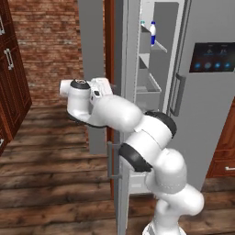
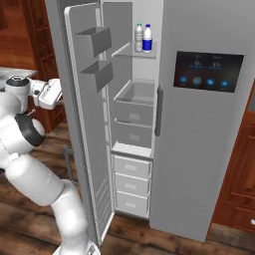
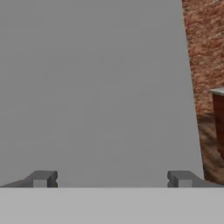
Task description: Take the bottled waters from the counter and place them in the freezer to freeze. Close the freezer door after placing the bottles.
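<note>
The arm rises from the base, bends at the elbow, and extends level to the robot's left, ending in the white wrist and hand. In the hand view, the gripper [image 3: 112, 178] has its jaws spread wide, with the two dark fingertips [image 3: 42, 178] standing far apart and nothing between them. The hand points at a flat grey surface directly ahead of the fingertips.
</note>
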Motion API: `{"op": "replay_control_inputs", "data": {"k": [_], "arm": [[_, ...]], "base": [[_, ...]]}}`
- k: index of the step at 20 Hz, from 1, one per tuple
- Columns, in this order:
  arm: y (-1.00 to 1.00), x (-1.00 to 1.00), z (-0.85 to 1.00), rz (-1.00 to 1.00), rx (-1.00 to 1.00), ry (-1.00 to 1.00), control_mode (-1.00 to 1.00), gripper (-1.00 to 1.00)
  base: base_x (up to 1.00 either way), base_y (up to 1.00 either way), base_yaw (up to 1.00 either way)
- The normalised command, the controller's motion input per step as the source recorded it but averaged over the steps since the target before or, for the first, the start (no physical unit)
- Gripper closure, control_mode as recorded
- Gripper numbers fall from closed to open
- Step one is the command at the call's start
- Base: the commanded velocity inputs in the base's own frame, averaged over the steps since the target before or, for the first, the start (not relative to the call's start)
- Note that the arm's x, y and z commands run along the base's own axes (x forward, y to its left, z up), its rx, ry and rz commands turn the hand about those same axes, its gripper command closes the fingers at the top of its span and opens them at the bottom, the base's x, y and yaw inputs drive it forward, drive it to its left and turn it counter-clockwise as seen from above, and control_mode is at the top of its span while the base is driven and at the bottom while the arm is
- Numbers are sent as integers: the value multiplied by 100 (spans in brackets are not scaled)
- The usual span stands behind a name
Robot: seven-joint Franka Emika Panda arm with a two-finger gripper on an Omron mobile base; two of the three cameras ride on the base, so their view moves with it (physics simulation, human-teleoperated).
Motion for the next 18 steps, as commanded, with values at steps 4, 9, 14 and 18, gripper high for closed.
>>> {"op": "replay_control_inputs", "data": {"k": [4, 9, 14, 18], "arm": [[-83, 0, -14, 16, 0, -3, -100, -100], [-98, 0, -15, 19, 0, -3, -100, -100], [-100, 0, -21, 25, 0, -5, -100, -100], [-100, 0, -26, 26, 0, -5, -100, -100]], "base": [[0, 0, 0], [0, 0, 0], [0, 0, 0], [0, 0, 0]]}}
